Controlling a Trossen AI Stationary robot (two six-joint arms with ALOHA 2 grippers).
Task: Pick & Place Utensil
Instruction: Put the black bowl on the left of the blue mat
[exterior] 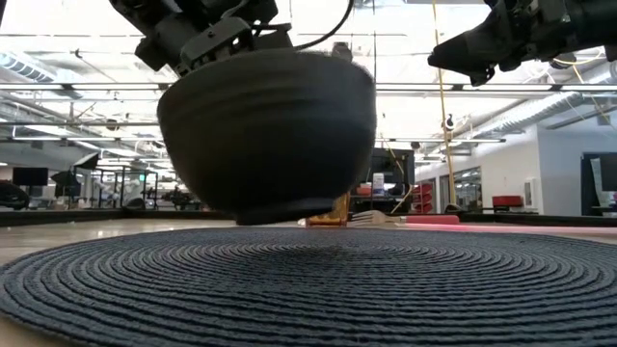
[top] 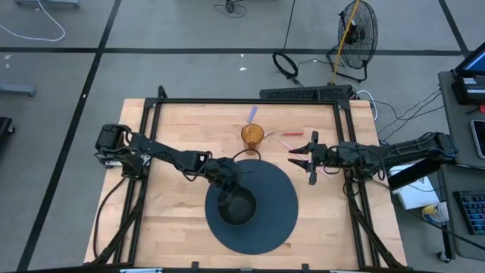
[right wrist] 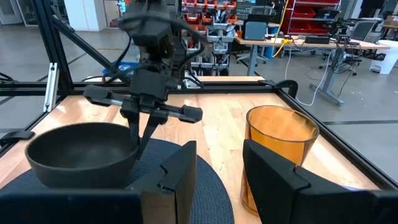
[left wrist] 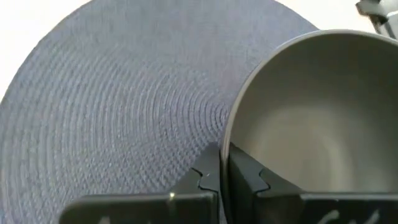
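My left gripper [top: 226,188] is shut on the rim of a dark bowl [top: 239,207] over the round dark placemat [top: 273,199]. In the low view the bowl [exterior: 265,125] hangs just above the mat [exterior: 308,289]. An amber cup [top: 252,135] stands on the wood beyond the mat. A blue-handled utensil [top: 252,114] lies behind the cup and a pink-handled fork [top: 292,135] lies to its right. My right gripper [top: 299,157] waits open at the mat's right, level, with the cup [right wrist: 280,149] before it. My left gripper pinches the bowl's rim [left wrist: 225,134] on the side toward the table's left, one finger inside the bowl and one outside. The fingers slant down from the left. The bowl hangs a little tilted, its base [exterior: 280,214] just clear of the mat.
A black frame [top: 250,100] runs around the wooden table top. Bare wood lies to the left of the mat [top: 174,220] and along the far edge. The fork's tines [exterior: 371,218] show low behind the bowl.
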